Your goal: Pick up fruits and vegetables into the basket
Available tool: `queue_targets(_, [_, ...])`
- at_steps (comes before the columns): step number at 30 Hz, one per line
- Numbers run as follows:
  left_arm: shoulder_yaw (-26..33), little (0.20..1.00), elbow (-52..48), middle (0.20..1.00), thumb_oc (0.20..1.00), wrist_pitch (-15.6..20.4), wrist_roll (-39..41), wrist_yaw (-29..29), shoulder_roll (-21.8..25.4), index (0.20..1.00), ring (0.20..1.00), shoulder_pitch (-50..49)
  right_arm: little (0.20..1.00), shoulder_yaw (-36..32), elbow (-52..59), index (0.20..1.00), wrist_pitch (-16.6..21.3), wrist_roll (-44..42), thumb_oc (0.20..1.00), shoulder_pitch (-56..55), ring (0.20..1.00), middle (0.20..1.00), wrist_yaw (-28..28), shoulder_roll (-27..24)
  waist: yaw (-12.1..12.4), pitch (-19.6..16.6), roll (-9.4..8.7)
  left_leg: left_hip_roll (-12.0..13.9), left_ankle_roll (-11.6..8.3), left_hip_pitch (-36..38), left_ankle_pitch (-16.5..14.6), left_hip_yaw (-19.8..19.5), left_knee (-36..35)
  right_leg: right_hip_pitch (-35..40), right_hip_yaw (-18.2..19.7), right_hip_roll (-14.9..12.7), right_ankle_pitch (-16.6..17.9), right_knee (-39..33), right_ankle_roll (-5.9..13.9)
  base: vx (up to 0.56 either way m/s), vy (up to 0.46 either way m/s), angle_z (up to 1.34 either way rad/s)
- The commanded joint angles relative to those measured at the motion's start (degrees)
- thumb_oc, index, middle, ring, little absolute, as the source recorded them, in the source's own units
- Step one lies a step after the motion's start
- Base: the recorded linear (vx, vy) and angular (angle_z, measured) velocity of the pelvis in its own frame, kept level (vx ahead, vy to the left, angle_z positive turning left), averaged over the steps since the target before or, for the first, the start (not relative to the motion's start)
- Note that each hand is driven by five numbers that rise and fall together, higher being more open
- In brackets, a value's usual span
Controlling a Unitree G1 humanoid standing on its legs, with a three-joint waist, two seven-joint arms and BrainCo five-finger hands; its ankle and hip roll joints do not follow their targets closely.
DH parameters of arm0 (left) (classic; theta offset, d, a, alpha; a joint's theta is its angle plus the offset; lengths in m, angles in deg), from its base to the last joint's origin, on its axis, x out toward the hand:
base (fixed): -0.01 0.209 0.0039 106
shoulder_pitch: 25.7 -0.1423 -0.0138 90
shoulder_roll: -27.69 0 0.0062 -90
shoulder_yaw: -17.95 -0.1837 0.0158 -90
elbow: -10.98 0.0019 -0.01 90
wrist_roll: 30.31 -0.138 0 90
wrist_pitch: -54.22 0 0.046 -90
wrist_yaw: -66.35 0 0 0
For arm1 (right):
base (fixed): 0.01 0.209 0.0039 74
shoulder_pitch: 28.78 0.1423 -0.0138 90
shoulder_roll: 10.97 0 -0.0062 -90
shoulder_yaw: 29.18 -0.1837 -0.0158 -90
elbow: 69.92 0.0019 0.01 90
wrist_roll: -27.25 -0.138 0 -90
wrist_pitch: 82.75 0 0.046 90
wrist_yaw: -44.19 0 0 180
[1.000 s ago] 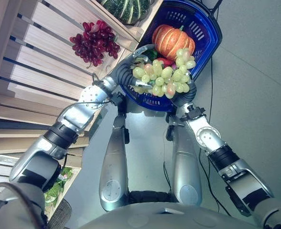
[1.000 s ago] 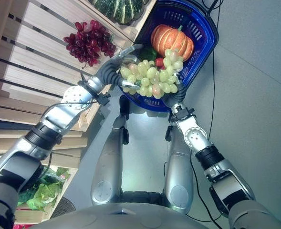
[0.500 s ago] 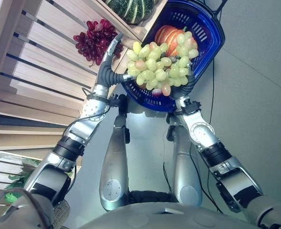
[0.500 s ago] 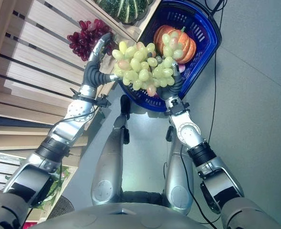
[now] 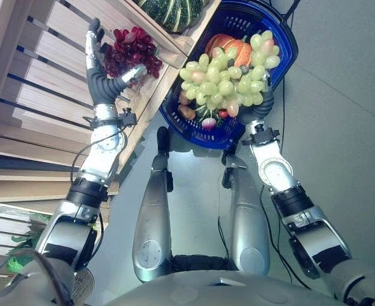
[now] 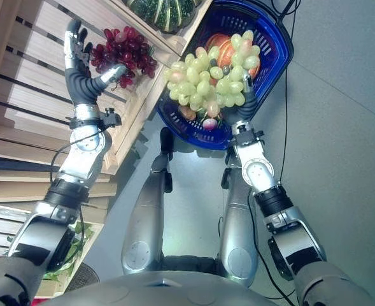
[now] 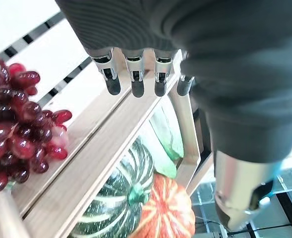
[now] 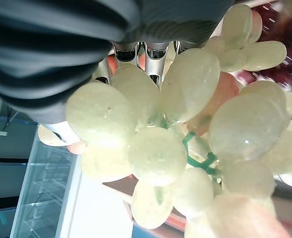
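Grapes (image 5: 228,80) pale green; basket (image 5: 283,48) blue; grapes on shelf (image 5: 131,54) dk red; squash (image 5: 171,11) green-striped.

Grey floor (image 5: 340,127), slatted pale wooden shelves (image 5: 41,83) (stepped tiers) along the left

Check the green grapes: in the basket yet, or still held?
Still held: the right hand grips the green grapes above the blue basket, over its orange pumpkin.

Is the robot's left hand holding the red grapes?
No, the left hand is open with straight fingers beside the red grapes on the wooden shelf, not curled round them.
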Motion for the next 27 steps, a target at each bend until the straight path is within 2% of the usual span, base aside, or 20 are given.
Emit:
queue_targets(1, [3.0,1.0,1.4,1.0,1.0,3.7,0.3,1.8,1.6,1.0,1.0,4.1,0.2,-2.5,0.9,0.2,3.1,4.5,0.2,4.3,0.2,0.2,2.5,-1.3,-0.6,-0.8,-0.14,-4.9,3.77,-1.7,-4.5,2.7,4.6,3.9,-4.7,3.4,-0.6,-3.0,-1.21,0.0,0.0,0.0])
queue_targets(3, [2.4,1.0,3.6,1.0,1.0,3.2,0.5,1.9,2.1,1.0,1.0,5.7,0.2,-2.6,-2.8,0.2,3.9,7.4,0.2,6.4,0.2,0.2,4.5,-2.6,-0.5,-0.8,0.04,-5.0,3.72,-1.8,-4.5,2.6,4.8,3.8,-4.7,3.4,-0.6,-2.8,-1.21,0.0,0.0,0.0])
queue_targets(7, [0.9,1.0,7.0,1.0,1.0,2.1,-1.1,3.0,2.5,1.0,1.0,8.6,0.2,-2.4,-9.6,0.2,4.8,14.3,0.2,10.7,0.2,0.2,12.0,-4.5,-0.2,-0.8,0.4,-5.0,3.59,-2.2,-4.5,2.6,4.8,3.3,-4.8,3.3,-0.6,-2.6,-1.21,0.0,0.0,0.0])
queue_targets(11, [-1.2,1.0,10.6,1.0,1.0,0.5,0.9,2.4,3.2,1.0,1.0,12.1,0.2,-0.6,-18.4,0.2,2.9,26.2,0.2,16.3,0.2,0.2,23.6,-6.9,0.2,-0.8,0.88,-5.1,3.52,-2.2,-4.3,2.5,4.5,3.2,-5.0,3.2,-0.4,-2.9,-1.24,0.0,0.0,0.0])
queue_targets(13, [-1.7,1.0,11.6,1.0,1.0,0.7,1.6,2.1,3.3,1.0,1.0,13.0,0.2,0.1,-21.5,0.2,2.1,27.8,0.2,18.5,0.2,0.2,25.5,-7.8,0.4,-0.8,1.04,-5.2,3.45,-2.3,-4.3,2.5,4.5,3.1,-5.1,3.1,-0.3,-2.9,-1.25,0.0,0.0,0.0])
queue_targets(14, [-2.1,1.0,11.9,1.0,1.0,0.3,2.0,1.8,3.4,1.0,1.0,13.7,0.2,0.7,-23.4,0.2,1.4,30.7,0.2,20.0,0.2,0.2,28.4,-8.1,0.6,-0.8,1.17,-5.3,3.42,-2.4,-4.3,2.4,4.7,3.0,-5.3,3.0,-0.4,-2.8,-1.26,0.0,0.0,0.0])
queue_targets(16, [-2.8,1.0,12.4,1.0,1.0,0.5,2.5,1.7,3.5,1.0,1.0,14.6,0.2,1.5,-26.7,0.2,0.7,34.6,0.2,22.5,0.2,0.2,30.9,-8.9,0.9,-0.8,1.42,-5.3,3.39,-2.7,-4.2,2.2,4.8,2.7,-5.4,2.8,-0.3,-2.7,-1.24,0.0,0.0,0.0])
queue_targets(19, [-3.9,1.0,12.9,1.0,1.0,0.4,3.5,1.0,3.1,1.0,1.0,16.3,0.2,3.0,-33.9,0.2,-1.3,44.4,0.2,27.9,0.2,0.2,36.2,-9.3,1.8,-0.8,2.15,-5.7,3.47,-3.3,-4.2,1.8,5.1,2.0,-5.6,2.8,-0.3,-2.3,-1.24,0.0,0.0,0.0])
queue_targets(24, [-5.0,1.0,13.7,1.0,1.0,0.9,3.8,0.8,2.1,1.0,1.0,17.8,0.2,5.7,-41.0,0.2,-5.3,54.4,0.2,33.5,0.2,0.2,40.5,-9.3,2.7,-0.8,2.96,-6.1,3.65,-4.2,-4.2,1.4,5.6,0.9,-5.8,2.6,-0.4,-1.5,-1.32,0.0,-0.002,0.01])
queue_targets(27, [-5.3,1.0,14.2,1.0,1.0,1.3,4.1,0.4,1.9,1.0,1.0,18.2,0.2,6.9,-43.8,0.2,-7.6,56.3,0.2,35.1,0.2,0.2,40.7,-9.5,3.0,-0.8,3.23,-6.2,3.72,-4.4,-4.2,1.2,5.7,0.6,-5.8,2.6,-0.4,-1.4,-1.35,0.0,0.0,0.0])
